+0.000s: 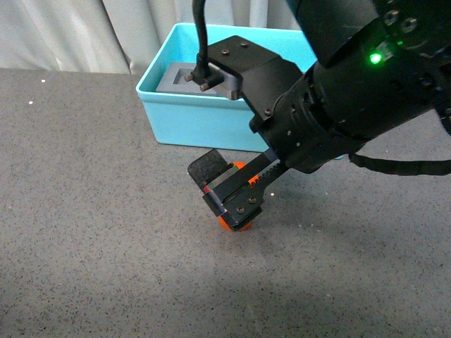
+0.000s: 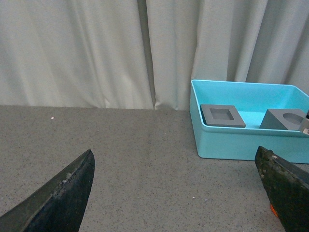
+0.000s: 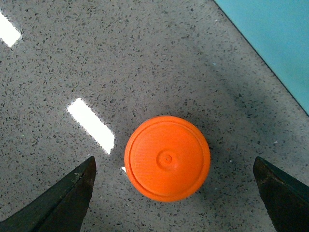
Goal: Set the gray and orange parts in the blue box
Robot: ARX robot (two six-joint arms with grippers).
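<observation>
The orange cylinder (image 3: pixel 167 158) stands on end on the grey table, its round top facing my right wrist camera. My right gripper (image 3: pixel 174 198) is open and straddles it from above, with a clear gap on both sides. In the front view the right gripper (image 1: pixel 224 189) hangs over the cylinder (image 1: pixel 234 224), just in front of the blue box (image 1: pixel 190 120). Both gray cubes lie inside the blue box (image 2: pixel 241 142): one with a square recess (image 2: pixel 222 116), one with a round recess (image 2: pixel 285 120). My left gripper (image 2: pixel 176 203) is open and empty, high over the table to the left of the box.
Pale curtains (image 2: pixel 96 53) hang behind the table's far edge. The front side of the blue box (image 3: pixel 275 43) lies close beside the cylinder. My bulky right arm (image 1: pixel 352 91) covers the right half of the box in the front view.
</observation>
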